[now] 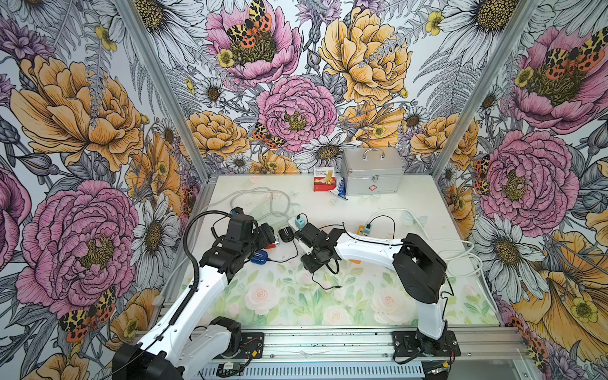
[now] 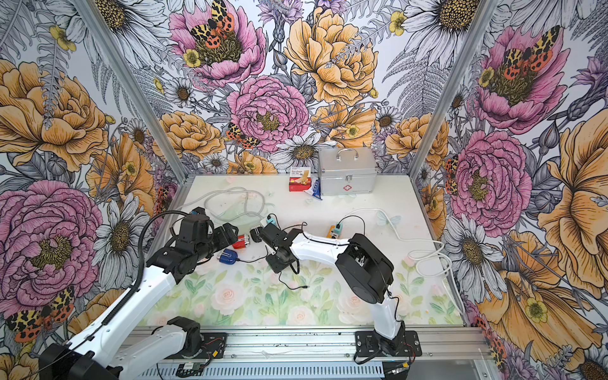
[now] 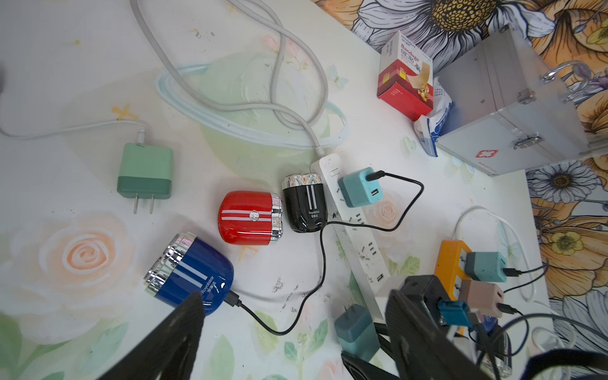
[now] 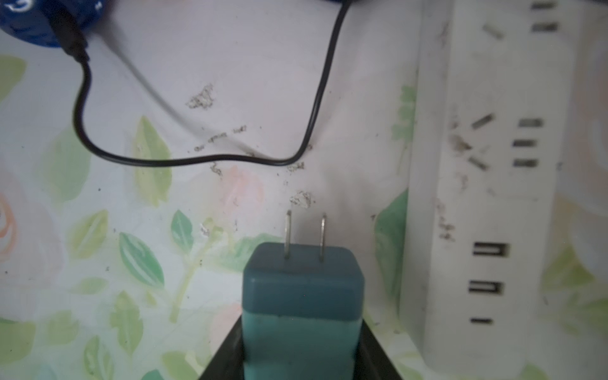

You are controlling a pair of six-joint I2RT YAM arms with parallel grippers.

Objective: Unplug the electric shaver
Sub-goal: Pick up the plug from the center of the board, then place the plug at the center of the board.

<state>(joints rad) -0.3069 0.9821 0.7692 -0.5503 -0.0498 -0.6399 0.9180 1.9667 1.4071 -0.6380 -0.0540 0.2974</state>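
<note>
A loose cable [image 1: 339, 287] lies nearest the base, its free end on the table [image 1: 378, 296]. Just beyond it the blue shaver [image 3: 190, 276] is found on its side, with a connector [image 3: 234, 300] seated in its base. Its lead [image 3: 325, 260] appears to run to the second adapter [image 3: 360, 187], which is plugged into the white strip [image 3: 362, 250]. This shaver is therefore judged not yet unplugged.

The right gripper [image 4: 302, 329] is clamped on a teal adapter [image 4: 302, 289], pinched across its flat sides. Both prongs [image 4: 288, 235] are bare and clear of the white strip beside them. Whether any cable sits in this adapter cannot be told. The left gripper [image 1: 268, 235] is spread wide and empty above the shavers; nothing is touched.

Further out, the red shaver [image 3: 250, 217] and black shaver [image 3: 304, 204] lie just beside each other, the black one close against the white strip. An orange strip [image 3: 452, 250] carrying two more adapters is seen off to one side. A bandage box [image 1: 324, 184] and metal case [image 1: 371, 177] stand at the far edge.

Handling, as judged:
- **Blue shaver:** small, light, glossy and rounded, so it is likely to slip, and to be dragged if the lead is tugged. The body should be pinned across its sides.
- **Connector:** best taken by its stiff moulded head, not by the thin, limp lead.
- **Adapters:** rigid and light. The flat sides should be gripped and the prongs avoided.
</note>
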